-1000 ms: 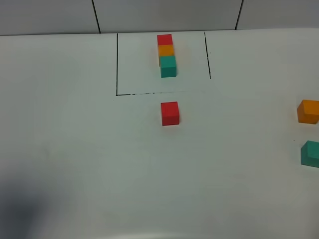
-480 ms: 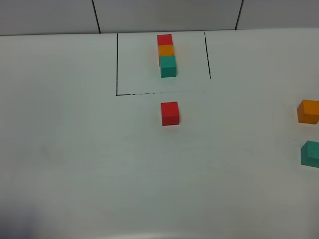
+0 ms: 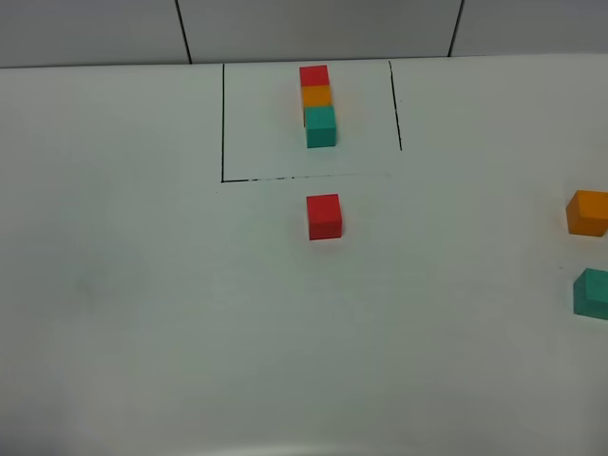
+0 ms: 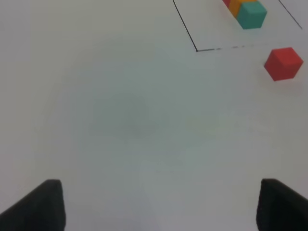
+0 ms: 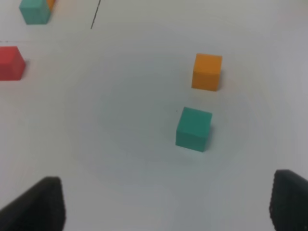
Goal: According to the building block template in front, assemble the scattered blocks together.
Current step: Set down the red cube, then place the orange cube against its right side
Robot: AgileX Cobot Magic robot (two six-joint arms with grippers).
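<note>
The building block template (image 3: 316, 97) is a row of red, orange and teal cubes inside a thin black outline (image 3: 222, 123) at the far middle of the table. Of the scattered blocks, the red cube (image 3: 324, 217) sits just in front of the outline. The orange cube (image 3: 589, 213) and the teal cube (image 3: 593, 293) lie at the right edge. Neither gripper shows in the high view. My left gripper (image 4: 159, 211) is open and empty, with the red cube (image 4: 283, 63) far off. My right gripper (image 5: 163, 207) is open, a short way from the teal cube (image 5: 193, 129) and the orange cube (image 5: 207, 71).
The white table (image 3: 171, 313) carries only these cubes. A grey tiled wall (image 3: 313, 28) rises behind its far edge. The outline's corner (image 4: 197, 49) and the template's teal cube (image 4: 251, 14) show in the left wrist view.
A dark shadow over the table's near left corner has faded away. No cube has moved.
</note>
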